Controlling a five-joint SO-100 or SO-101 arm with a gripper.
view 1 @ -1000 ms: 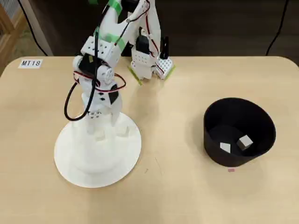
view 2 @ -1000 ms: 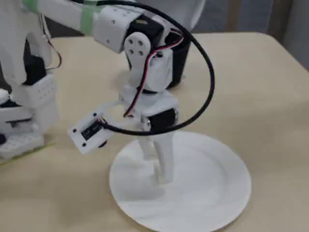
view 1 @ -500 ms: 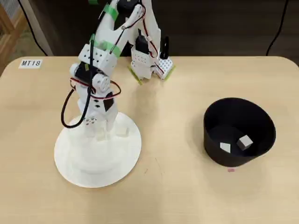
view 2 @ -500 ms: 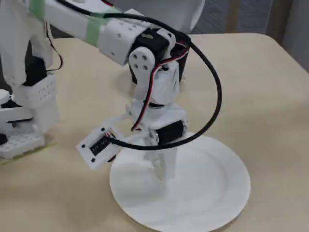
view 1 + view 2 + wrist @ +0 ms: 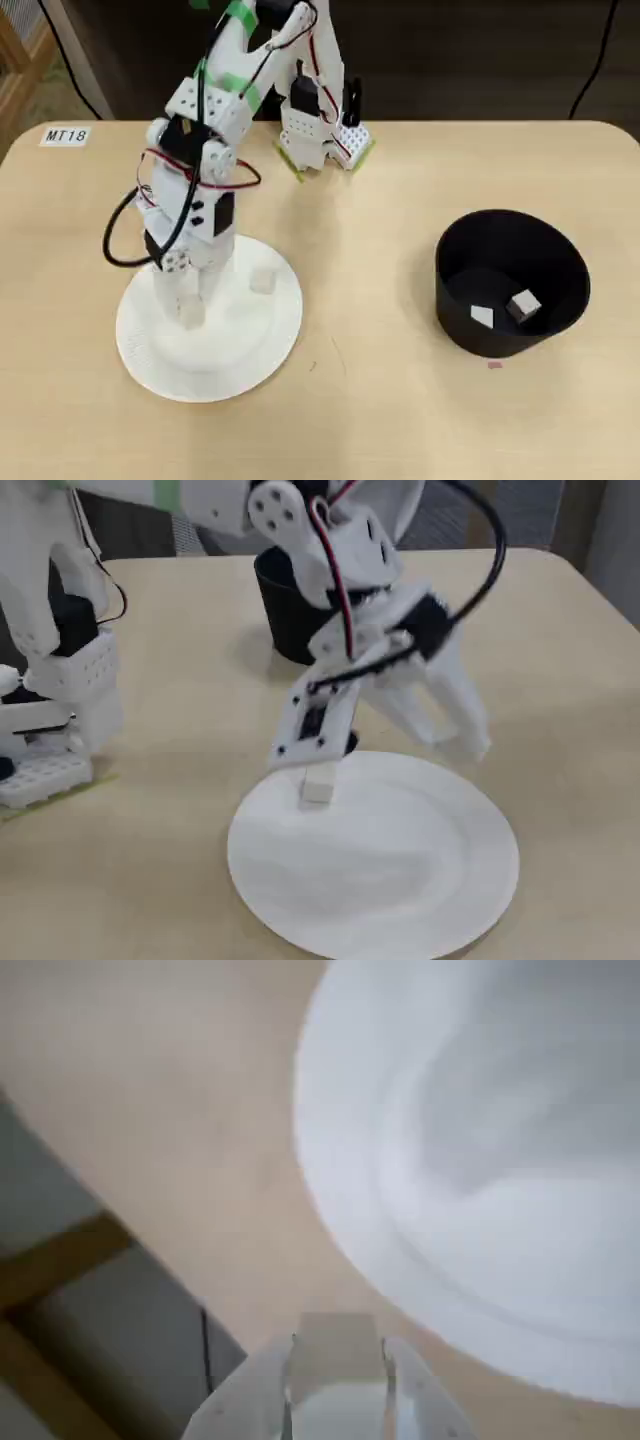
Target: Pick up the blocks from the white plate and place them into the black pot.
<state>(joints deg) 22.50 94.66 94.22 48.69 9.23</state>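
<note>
Over the plate (image 5: 222, 374), the gripper (image 5: 190, 310) has risen from the surface it was touching a second ago and swung toward the plate's left side in the overhead view. The wrist view shows it clamped on one block (image 5: 335, 1353), held clear of the table. One other block (image 5: 262, 283) remains on the plate, apart from the gripper. The pot (image 5: 452, 292) stands well to the right and already holds two blocks (image 5: 482, 316) (image 5: 524, 305). In my judgement the third pick is made and transport follows. The table between plate and pot shows no obstruction; the pot's tall wall calls for a high carry.
</note>
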